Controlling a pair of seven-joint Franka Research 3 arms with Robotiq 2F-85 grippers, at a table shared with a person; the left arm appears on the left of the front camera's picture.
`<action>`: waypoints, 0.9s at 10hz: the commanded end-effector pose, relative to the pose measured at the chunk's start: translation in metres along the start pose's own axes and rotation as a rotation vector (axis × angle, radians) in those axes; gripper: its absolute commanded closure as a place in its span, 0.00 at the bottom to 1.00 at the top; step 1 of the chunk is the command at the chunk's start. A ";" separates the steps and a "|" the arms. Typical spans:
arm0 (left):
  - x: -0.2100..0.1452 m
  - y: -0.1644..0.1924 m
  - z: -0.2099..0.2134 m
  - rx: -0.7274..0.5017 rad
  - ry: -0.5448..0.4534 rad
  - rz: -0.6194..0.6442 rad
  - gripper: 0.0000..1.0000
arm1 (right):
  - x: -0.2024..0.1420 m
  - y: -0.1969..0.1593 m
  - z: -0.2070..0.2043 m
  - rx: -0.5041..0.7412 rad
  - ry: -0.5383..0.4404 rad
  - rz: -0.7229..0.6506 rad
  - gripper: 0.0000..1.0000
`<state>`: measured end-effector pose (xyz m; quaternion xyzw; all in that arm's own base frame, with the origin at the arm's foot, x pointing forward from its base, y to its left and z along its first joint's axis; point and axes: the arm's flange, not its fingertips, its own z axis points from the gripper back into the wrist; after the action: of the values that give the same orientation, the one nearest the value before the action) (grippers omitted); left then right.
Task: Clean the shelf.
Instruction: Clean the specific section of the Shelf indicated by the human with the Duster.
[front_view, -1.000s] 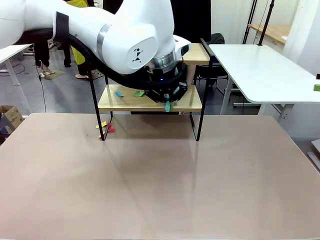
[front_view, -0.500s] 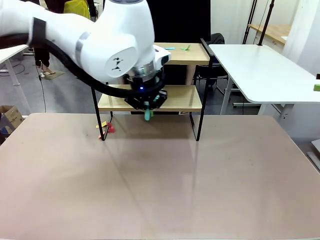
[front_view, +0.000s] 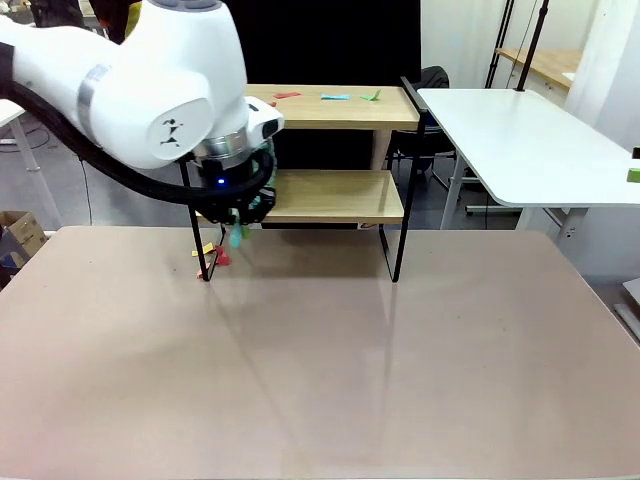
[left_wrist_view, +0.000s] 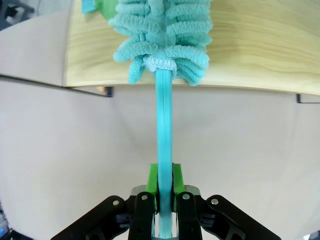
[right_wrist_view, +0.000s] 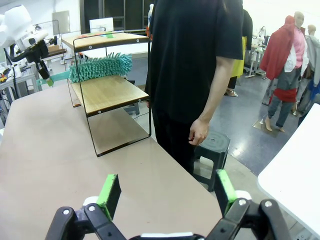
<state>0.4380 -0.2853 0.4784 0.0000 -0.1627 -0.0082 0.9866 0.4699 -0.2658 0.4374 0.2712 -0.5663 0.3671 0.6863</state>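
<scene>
The shelf (front_view: 340, 196) stands at the table's far side, two wooden boards in a black frame. My left gripper (front_view: 237, 230) is at the lower board's left end, shut on the handle of a teal fluffy duster (left_wrist_view: 162, 35). In the left wrist view the gripper (left_wrist_view: 164, 173) clamps the handle, and the duster head lies on the lower board (left_wrist_view: 260, 50), next to teal and green scraps (left_wrist_view: 97, 6) near the board's edge. Red, teal and green scraps (front_view: 335, 97) lie on the top board. My right gripper (right_wrist_view: 167, 196) hangs open and empty above the table, far from the shelf (right_wrist_view: 107, 94).
A person in a black shirt (right_wrist_view: 195, 60) stands behind the shelf. Small red and yellow bits (front_view: 214, 254) lie on the table at the shelf's left leg. A white table (front_view: 530, 140) stands at the back right.
My left arm has swept leftward along the lower board with the duster, from the right part to the left end. The scraps on that board now sit at its left edge.
</scene>
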 end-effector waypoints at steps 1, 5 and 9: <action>-0.009 0.033 0.013 0.117 -0.013 0.011 0.87 | 0.003 0.000 -0.001 0.000 -0.004 0.006 0.00; -0.029 0.050 0.045 0.331 -0.120 -0.014 0.87 | 0.003 0.000 -0.001 0.000 -0.004 0.006 0.00; -0.026 0.039 0.050 0.261 -0.120 -0.058 0.87 | 0.003 0.000 -0.001 0.000 -0.004 0.006 0.00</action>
<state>0.3940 -0.2525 0.5170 0.1272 -0.2287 -0.0189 0.9650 0.4700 -0.2656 0.4374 0.2713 -0.5663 0.3672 0.6862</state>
